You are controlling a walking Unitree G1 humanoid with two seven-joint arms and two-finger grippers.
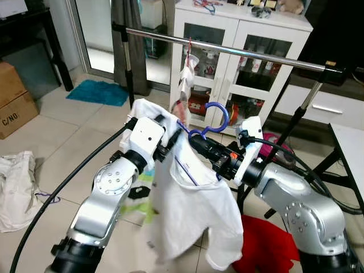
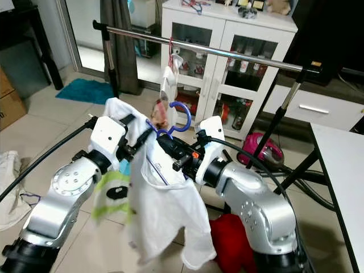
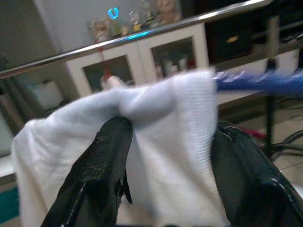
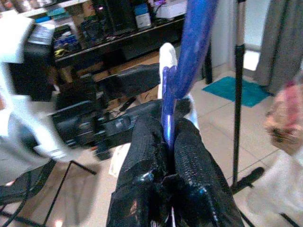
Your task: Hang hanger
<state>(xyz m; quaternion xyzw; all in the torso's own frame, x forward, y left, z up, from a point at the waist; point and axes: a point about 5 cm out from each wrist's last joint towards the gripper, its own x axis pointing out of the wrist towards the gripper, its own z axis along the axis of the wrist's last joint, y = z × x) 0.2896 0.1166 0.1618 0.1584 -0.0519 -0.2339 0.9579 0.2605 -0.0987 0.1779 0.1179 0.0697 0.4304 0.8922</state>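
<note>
Blue hanger [image 1: 216,120]; white shirt [image 1: 190,213]; silver rail [image 1: 239,52]; teal mat [image 1: 98,92]; red cloth [image 1: 267,247].

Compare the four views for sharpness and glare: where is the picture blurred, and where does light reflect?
Left eye view: mostly sharp; glare streaks the metal rail. Right eye view: the white shirt smears at its hem. Left wrist view: the blue hanger and the cabinet behind are soft. Right wrist view: the background is blurred, and the right hand pinches the hanger.
</note>
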